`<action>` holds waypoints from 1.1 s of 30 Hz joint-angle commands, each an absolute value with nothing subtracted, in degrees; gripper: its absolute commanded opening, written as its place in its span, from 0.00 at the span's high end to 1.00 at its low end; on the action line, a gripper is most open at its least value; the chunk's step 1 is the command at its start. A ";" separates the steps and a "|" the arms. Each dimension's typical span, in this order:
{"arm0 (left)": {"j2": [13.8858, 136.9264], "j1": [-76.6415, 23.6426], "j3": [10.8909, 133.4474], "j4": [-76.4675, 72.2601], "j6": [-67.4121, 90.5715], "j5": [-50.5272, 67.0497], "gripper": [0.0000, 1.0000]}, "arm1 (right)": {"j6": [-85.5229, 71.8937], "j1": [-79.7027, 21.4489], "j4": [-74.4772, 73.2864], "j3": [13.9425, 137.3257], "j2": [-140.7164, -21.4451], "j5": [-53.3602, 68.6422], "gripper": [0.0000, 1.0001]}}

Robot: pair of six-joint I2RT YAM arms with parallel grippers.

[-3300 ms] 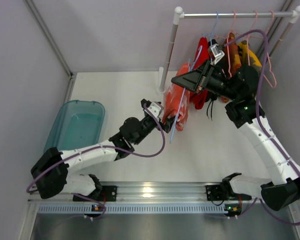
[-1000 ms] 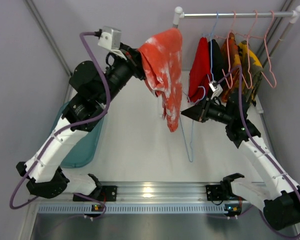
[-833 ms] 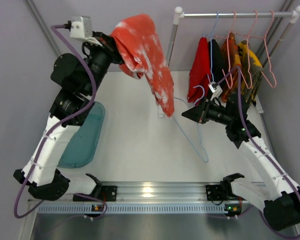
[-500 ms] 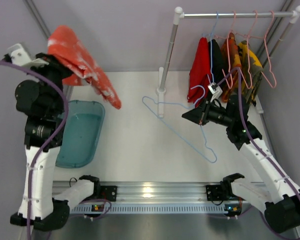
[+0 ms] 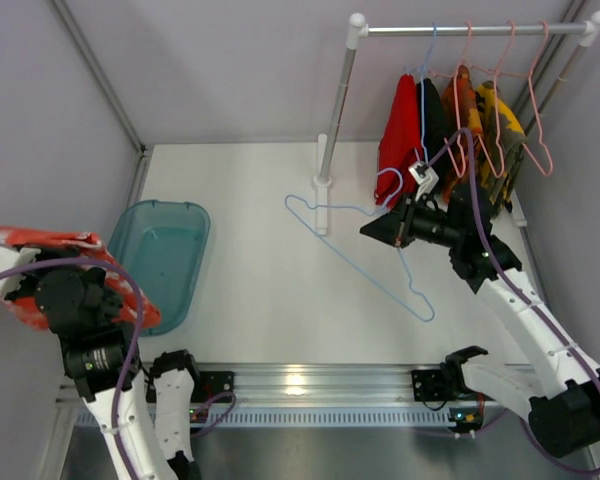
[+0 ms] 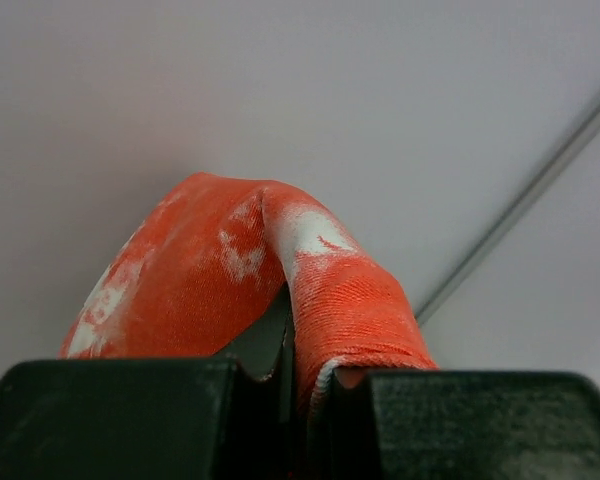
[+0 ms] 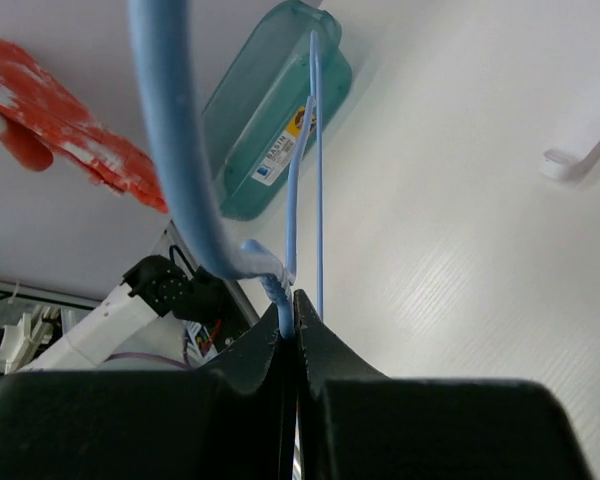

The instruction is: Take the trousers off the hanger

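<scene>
The blotched trousers (image 5: 52,239) have left the hanger (image 5: 426,314), carried far left.

Blotchy orange-red trousers (image 5: 50,240) hang bunched at the lower left beside the teal bin (image 5: 158,204); a bare blue hanger (image 5: 380,277) spans mid-frame.

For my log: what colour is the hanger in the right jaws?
Light blue hanger, clearest in right wrist view.

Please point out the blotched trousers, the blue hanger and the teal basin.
blotched trousers (image 6: 200,270), left wrist view, on the raised fold.
blue hanger (image 7: 175,150), right wrist view, on its hook.
teal basin (image 5: 160,205), top view, on its far rim.
</scene>
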State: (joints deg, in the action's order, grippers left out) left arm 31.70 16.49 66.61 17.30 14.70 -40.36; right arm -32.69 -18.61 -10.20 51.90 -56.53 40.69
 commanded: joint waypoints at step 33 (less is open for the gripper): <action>44.63 16.35 38.59 0.62 10.36 -10.92 1.00 | -27.60 -20.39 -13.36 57.04 -60.64 39.46 1.00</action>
State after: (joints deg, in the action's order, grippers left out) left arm 41.91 16.47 39.40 9.54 9.13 -18.02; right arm -29.52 -19.75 -13.37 54.39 -60.84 39.94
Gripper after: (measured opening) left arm 0.105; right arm 0.003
